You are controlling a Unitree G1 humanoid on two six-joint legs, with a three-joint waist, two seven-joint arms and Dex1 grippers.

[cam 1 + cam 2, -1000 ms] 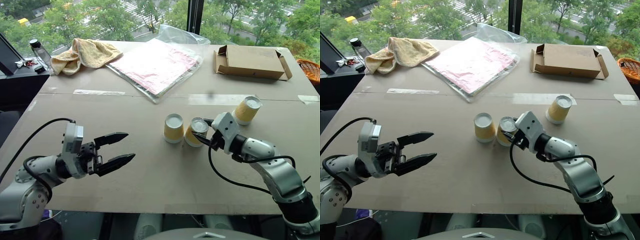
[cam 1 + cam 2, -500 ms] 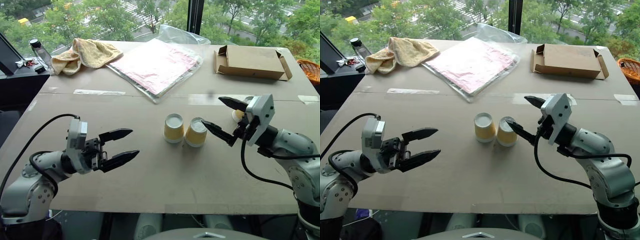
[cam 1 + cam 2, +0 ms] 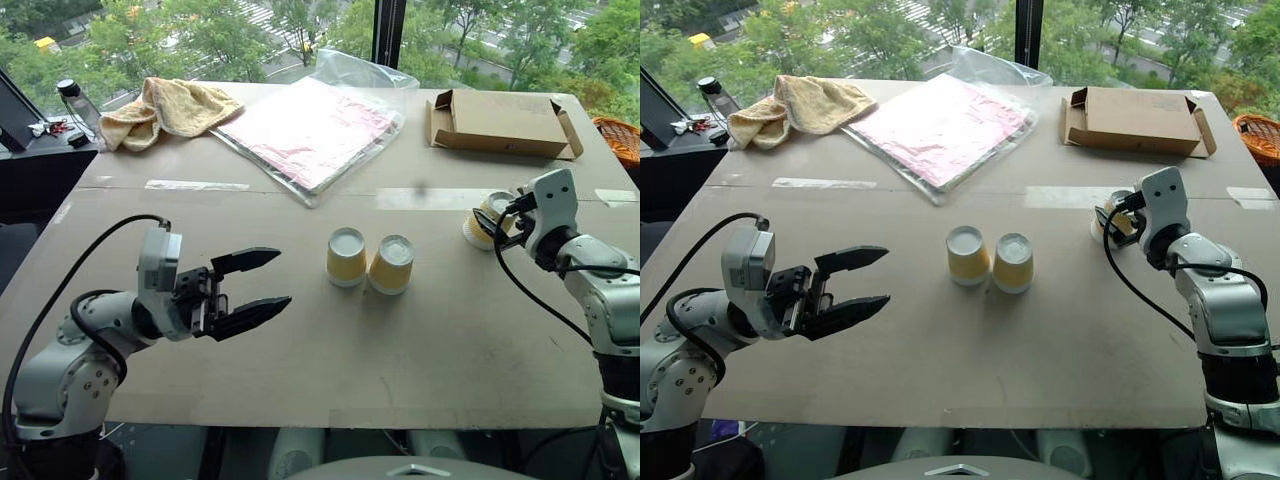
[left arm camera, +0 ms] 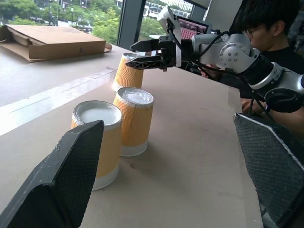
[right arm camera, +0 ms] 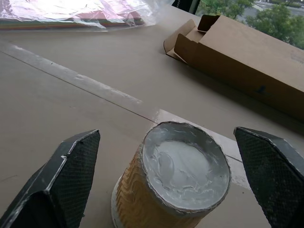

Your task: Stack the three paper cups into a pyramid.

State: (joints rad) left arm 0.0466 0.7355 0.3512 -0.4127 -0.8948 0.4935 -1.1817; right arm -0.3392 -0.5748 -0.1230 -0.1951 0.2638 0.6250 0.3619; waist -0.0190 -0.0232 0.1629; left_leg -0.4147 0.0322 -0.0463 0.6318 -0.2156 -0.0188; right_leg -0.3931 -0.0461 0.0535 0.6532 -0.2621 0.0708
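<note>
No readable text, label, brand, number or sign anywhere, small dark mark on the side of the flat brown cardboard box [image 5: 247, 61] too small to make out

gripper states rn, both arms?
Left gripper: open, holding nothing, hovering short of the two base cups.
Right gripper: open, fingers either side of the third cup, not closed on it.

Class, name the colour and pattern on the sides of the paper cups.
Mustard-yellow with wavy ribbing on the paper cups, with white rims and bases; clearest in the left wrist view.
</note>
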